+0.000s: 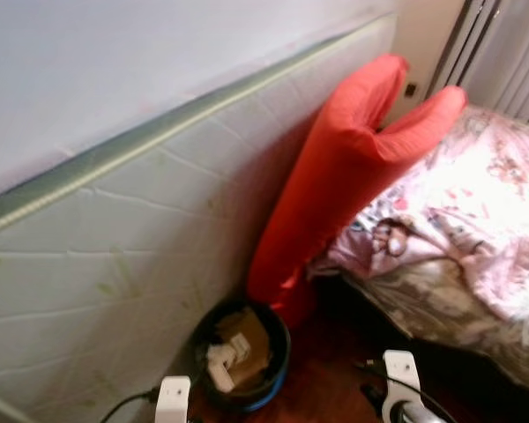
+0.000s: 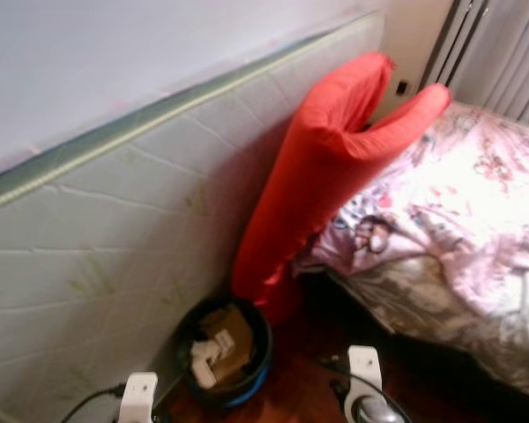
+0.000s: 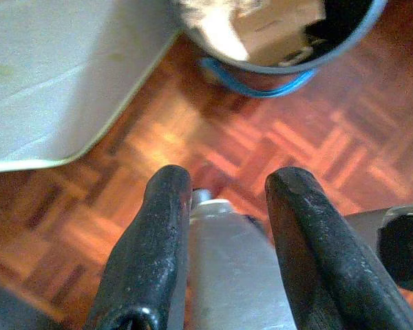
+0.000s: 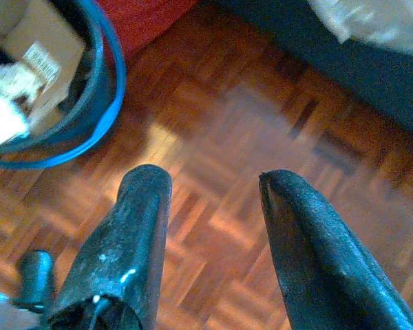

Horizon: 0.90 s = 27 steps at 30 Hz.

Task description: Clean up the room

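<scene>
A dark waste bin [image 1: 280,345] with a blue ring at its base stands on the parquet floor between the mattress and the bed. It holds cardboard and crumpled paper [image 1: 236,345]. In the left wrist view my left gripper [image 3: 230,182] hangs open above the floor, the bin [image 3: 261,77] just beyond its fingertips; a silver part of my own body shows through the gap. My right gripper [image 4: 215,182] is open too, over bare parquet, with the bin [image 4: 113,79] off to one side. Nothing is held.
A white quilted mattress [image 1: 115,247] leans on the wall at the left. A long red cushion [image 1: 335,176] stands against it, bent over the bed. The bed with a pink flowered blanket [image 1: 476,203] fills the right. A black cable [image 1: 123,403] runs from my left gripper.
</scene>
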### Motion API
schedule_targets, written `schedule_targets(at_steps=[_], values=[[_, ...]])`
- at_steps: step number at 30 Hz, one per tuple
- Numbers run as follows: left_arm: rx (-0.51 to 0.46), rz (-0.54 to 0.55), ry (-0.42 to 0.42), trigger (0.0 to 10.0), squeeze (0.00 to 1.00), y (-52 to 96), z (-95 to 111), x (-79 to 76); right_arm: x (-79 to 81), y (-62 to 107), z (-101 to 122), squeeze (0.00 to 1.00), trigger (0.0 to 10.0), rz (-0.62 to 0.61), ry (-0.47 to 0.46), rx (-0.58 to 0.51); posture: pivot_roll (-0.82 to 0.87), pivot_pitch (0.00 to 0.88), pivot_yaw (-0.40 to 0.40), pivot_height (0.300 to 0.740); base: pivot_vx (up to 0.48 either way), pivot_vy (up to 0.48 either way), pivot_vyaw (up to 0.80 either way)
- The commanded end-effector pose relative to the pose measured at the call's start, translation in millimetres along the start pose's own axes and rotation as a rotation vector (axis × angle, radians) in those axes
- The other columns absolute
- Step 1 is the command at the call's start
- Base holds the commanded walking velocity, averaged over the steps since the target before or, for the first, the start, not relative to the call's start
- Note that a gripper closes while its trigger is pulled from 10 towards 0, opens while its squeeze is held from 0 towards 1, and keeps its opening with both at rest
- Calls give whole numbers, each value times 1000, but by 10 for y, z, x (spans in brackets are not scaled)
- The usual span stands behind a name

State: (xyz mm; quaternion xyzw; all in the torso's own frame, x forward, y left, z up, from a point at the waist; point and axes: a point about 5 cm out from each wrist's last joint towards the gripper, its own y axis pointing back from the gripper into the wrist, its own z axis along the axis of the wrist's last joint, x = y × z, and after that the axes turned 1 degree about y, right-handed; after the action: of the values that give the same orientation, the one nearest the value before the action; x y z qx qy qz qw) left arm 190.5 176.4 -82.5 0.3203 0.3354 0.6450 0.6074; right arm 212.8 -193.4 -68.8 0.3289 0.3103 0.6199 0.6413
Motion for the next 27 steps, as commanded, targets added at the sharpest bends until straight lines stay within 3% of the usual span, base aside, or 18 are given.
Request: schedule_targets(at_steps=[1, 16, 18, 23, 27], values=[[9, 14, -10, 10000, 0, 6, -18, 67, 39, -2, -27, 0, 10000, 8, -7, 7, 18, 0, -57, 740, 0, -292, 0], [9, 15, -8, 10000, 0, 6, -19, 68, 37, -2, -25, 0, 10000, 4, -7, 4, 22, 0, -55, 740, 0, -291, 0], [9, 15, -9, 10000, 0, 7, -19, 68, 22, 0, 2, 0, 10000, -20, 8, -27, 26, 0, -55, 740, 0, -292, 0], [4, 25, 9, 10000, 0, 7, -19, 76, -30, 34, 163, 0, 10000, -132, 45, -226, 15, 0, -53, 740, 0, 0, 0], [4, 32, 8, 10000, 0, 8, -18, 87, -15, 65, 263, 0, 10000, -131, 75, -340, 5, 0, -57, 740, 0, 0, 0]])
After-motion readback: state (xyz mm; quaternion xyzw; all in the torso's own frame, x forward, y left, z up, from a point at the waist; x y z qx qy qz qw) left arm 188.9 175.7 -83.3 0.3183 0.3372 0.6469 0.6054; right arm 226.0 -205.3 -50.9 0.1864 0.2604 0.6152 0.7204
